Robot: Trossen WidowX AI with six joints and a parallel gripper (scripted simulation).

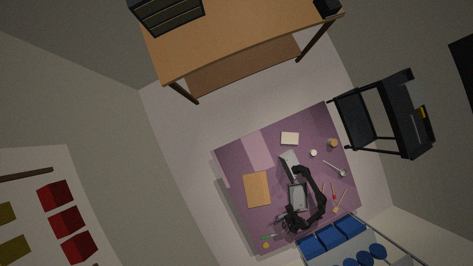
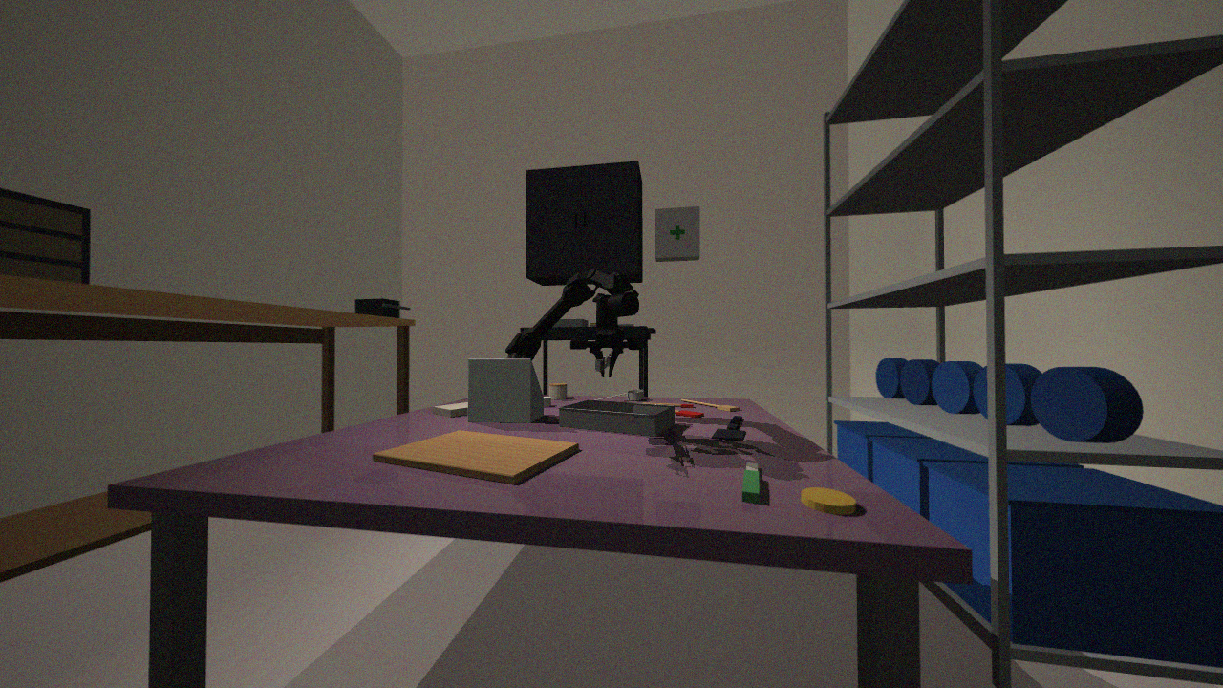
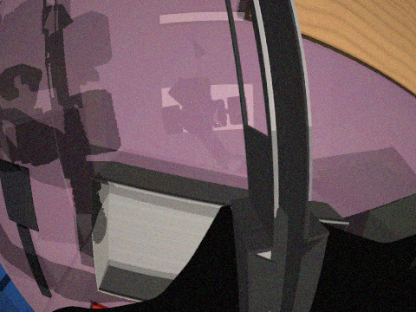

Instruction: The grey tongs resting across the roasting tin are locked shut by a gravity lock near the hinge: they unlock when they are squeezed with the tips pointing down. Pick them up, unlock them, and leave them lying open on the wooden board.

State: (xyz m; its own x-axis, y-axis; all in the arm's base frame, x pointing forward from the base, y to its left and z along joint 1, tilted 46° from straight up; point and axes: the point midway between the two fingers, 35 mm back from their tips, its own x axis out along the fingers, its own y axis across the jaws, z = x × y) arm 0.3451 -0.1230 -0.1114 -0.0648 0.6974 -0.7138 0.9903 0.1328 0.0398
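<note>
My gripper [image 1: 286,215] [image 2: 605,369] [image 3: 245,211] is shut on the grey tongs [image 1: 279,218] [image 3: 289,87], held in the air above the table. In the top view they stick out to the left of the fingers. In the wrist view their long dark arms with silver edges run up from the fingers, lying close together. The lock near the hinge cannot be made out. The roasting tin [image 1: 288,195] [image 2: 611,419] [image 3: 173,177] stands below and beside the gripper, with nothing resting across it. The wooden board [image 1: 256,190] [image 2: 479,453] [image 3: 364,30] lies flat beyond the tin.
A grey wedge-shaped block [image 1: 288,160] [image 2: 503,391] stands at the tin's end. A green-handled tool [image 1: 265,236] [image 2: 751,484] and a yellow disc [image 1: 265,245] [image 2: 827,499] lie near a table corner. A ladle [image 1: 343,173], a white box [image 1: 289,138] and brushes [image 1: 335,209] lie farther off.
</note>
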